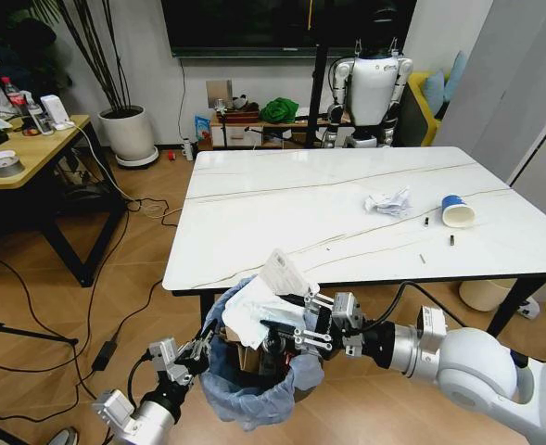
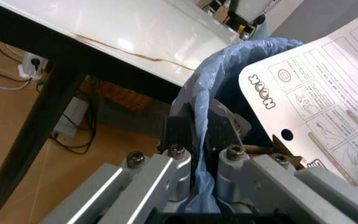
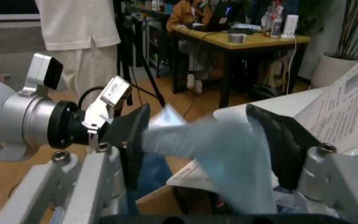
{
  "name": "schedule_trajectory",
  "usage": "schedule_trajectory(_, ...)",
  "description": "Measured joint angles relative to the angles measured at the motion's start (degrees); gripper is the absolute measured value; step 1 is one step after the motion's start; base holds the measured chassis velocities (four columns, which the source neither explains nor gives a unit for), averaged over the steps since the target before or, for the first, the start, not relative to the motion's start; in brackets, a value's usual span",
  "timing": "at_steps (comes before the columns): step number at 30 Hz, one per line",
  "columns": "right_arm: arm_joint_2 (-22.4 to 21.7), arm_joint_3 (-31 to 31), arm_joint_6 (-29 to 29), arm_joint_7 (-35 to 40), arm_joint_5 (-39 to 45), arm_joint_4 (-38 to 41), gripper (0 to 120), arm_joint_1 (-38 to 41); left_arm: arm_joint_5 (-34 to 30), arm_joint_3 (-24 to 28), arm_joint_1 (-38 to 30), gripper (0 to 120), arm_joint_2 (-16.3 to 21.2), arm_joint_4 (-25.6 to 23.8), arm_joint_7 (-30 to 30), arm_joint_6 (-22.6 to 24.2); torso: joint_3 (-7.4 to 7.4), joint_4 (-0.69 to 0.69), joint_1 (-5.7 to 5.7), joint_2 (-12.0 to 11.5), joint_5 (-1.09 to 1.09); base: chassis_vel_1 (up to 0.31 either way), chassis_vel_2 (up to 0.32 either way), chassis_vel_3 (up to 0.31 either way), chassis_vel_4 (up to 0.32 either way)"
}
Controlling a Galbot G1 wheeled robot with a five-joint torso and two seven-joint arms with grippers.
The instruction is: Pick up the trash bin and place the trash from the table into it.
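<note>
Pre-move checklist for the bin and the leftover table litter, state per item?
1. Left gripper clamped on the rim of the small round trash bin lined with crinkled light-blue plastic: ok, jaws pinch the liner edge.
2. Right gripper free of the bin: not ok, open jaws are letting go of a pale crumpled sheet over the bin's mouth.
3. White printed sheets fully inside: not ok, they stick up above the rim.
4. Bin held below the edge of the glossy white marble-look table: ok.
5. Litter left on the table: not ok, crumpled white paper and blue-and-white paper cup remain.
</note>
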Motion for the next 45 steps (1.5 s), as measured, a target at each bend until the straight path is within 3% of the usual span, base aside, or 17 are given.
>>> schedule_trajectory(5, -0.1, 0.0, 0.0, 0.0, -0.1, 0.0, 71, 0.0, 0.0, 0.1, -0.1, 0, -0.1, 0.1, 0.0, 0.0, 0.00, 0.00, 0.00, 0.0, 0.00, 0.000, 0.000, 0.000, 0.000)
schedule_trajectory(6, -0.1, 0.0, 0.0, 0.0, -0.1, 0.1, 80, 0.0, 0.0, 0.1, -0.1, 0, 0.0, 0.1, 0.0, 0.0, 0.00, 0.00, 0.00, 0.0, 0.00, 0.000, 0.000, 0.000, 0.000)
schedule_trajectory(9, -0.1, 0.0, 0.0, 0.0, -0.1, 0.2, 90, -0.1, -0.1, 0.1, -0.1, 0, 0.0, 0.1, -0.1, 0.1, 0.00, 0.00, 0.00, 0.0, 0.00, 0.000, 0.000, 0.000, 0.000)
schedule_trajectory(14, 0.0, 0.1, 0.0, 0.0, -0.2, 0.2, 97, -0.1, -0.1, 0.0, -0.1, 0, 0.0, 0.1, -0.2, 0.1, 0.00, 0.00, 0.00, 0.0, 0.00, 0.000, 0.000, 0.000, 0.000)
schedule_trajectory(27, -0.9, 4.9, 0.9, 0.7, 1.7, 0.2, 100, -1.6, 0.5, -0.3, 0.7, 0, 0.2, 0.0, -0.3, 0.1, 0.00, 0.00, 0.01, 0.0, -0.01, 0.000, 0.000, 0.000, 0.000)
schedule_trajectory(45, -1.4, 5.7, 1.3, 0.8, 2.5, 0.4, 100, -1.3, 0.8, -0.8, 0.8, 0, -0.2, -0.2, -0.1, -0.1, 0.00, 0.00, 0.01, 0.0, 0.00, 0.000, 0.000, 0.000, 0.000)
